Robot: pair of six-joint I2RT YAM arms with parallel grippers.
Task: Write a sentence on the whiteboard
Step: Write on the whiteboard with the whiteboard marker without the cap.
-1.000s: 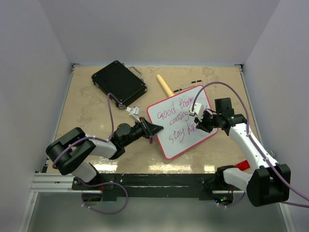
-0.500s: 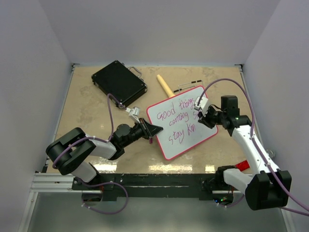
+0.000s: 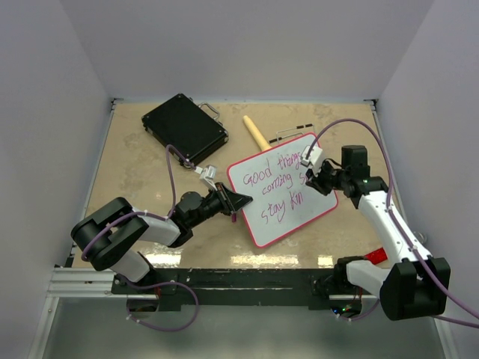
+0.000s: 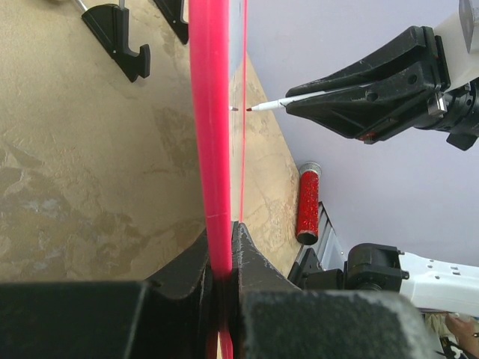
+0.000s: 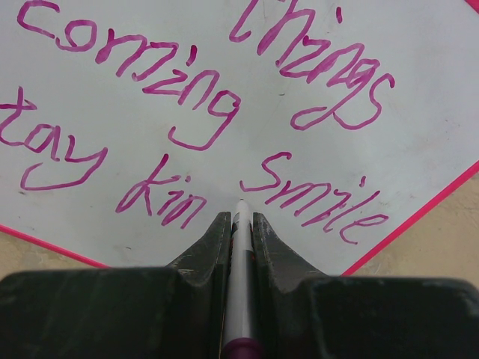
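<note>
Your left hand [image 4: 222,273] is clamped on the rim of the whiteboard [image 3: 293,218], right of centre in the top view, evidently to steady it; your right hand [image 5: 238,221] grips the marker [image 5: 238,288]. The tip hovers just off the surface after "kin"; the sentence [image 3: 275,183] likely lacks one letter.

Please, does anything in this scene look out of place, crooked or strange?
The whiteboard lies askew, turned diagonally to the edges of the table, its rim clamped by the left claw. The sentence ends in only "kin", unfinished. A red glittery tube lies loose at the table's near edge.
</note>
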